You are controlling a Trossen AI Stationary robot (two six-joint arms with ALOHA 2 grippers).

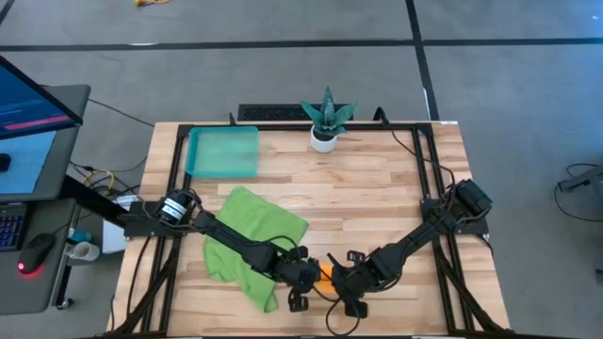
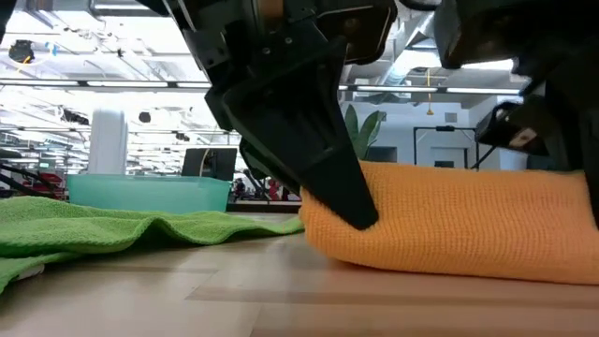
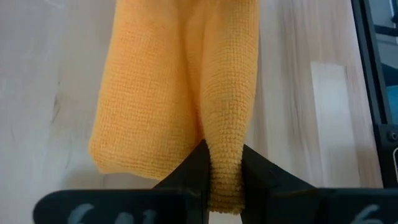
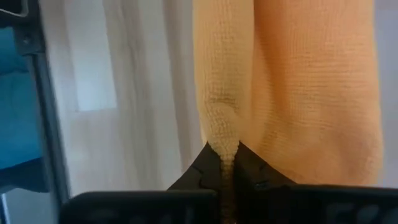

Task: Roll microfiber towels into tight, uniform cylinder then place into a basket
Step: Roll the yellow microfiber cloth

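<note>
The orange towel (image 1: pixel 325 274) is seen folded into a thick, flattened bundle on the table (image 1: pixel 377 188), lying between the 2 pincers at the table's near edge. One end of it is pinched by the left pincer (image 3: pixel 225 180), whose 2 dark fingers (image 3: pixel 189 171) are pressed against a narrow fold of the cloth in the left wrist view. The opposite end is pinched by the right pincer (image 4: pixel 224 162), whose fingers are pressed almost together on a thin ridge of the same towel in the right wrist view. In the low view the bundle (image 2: pixel 449 220) is shown resting on the wood, with a dark pincer finger (image 2: pixel 318 150) pressed down into its end. The green towel (image 1: pixel 250 240) is spread loosely and rumpled on the table just beside the left pincer, on the side away from the right pincer, and is partly covered by the left arm (image 1: pixel 226 231). The basket (image 1: pixel 222 152) is set well apart from both pincers, at the table's far edge beyond the green towel, and nothing can be made out inside it. A small white pot with a spiky green plant (image 1: pixel 326 121) is placed beside the basket, also well apart from the pincers. The right arm (image 1: pixel 424 231) is stretched in from the right side of the table toward the bundle.
</note>
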